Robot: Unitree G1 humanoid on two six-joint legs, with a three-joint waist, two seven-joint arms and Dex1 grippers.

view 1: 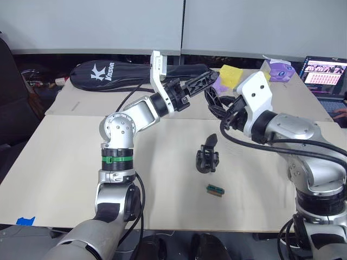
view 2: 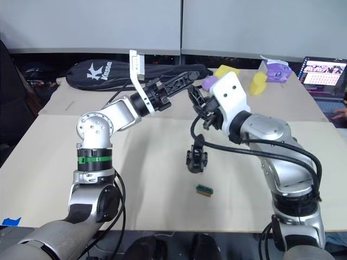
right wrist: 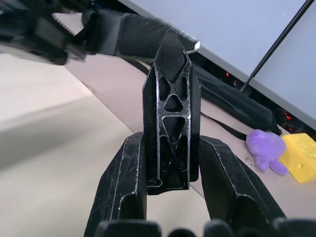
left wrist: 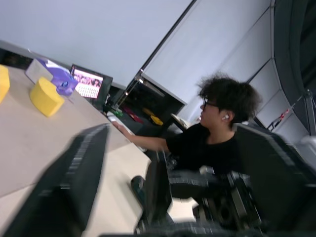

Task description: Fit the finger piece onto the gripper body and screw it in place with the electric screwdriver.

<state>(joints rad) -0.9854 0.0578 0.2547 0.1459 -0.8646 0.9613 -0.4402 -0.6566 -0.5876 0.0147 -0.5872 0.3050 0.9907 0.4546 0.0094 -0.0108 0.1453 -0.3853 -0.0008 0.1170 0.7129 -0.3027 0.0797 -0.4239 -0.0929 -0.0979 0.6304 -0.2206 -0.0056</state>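
The gripper body (view 1: 206, 161) stands on the tan table (view 1: 70, 162) in front of me, a pointed black part (view 1: 210, 141) rising from its top. Above and behind it my two grippers meet in the air. My right gripper (right wrist: 170, 140) is shut on the finger piece (right wrist: 170, 113), a black latticed tapered blade held upright by its flat base. My left gripper (view 1: 199, 80) is open, its fingers (left wrist: 74, 182) spread either side of that piece, and one ribbed finger (right wrist: 123, 32) lies across its tip. The electric screwdriver is only partly in view.
A tiny green-and-black block (view 1: 214, 189) lies near the table's front edge. At the back are a black racket bag (view 1: 114, 73), yellow blocks (view 1: 232, 76), a purple box (view 1: 282, 69) and a laptop (view 1: 325, 73). A person (left wrist: 217, 133) sits at the far right.
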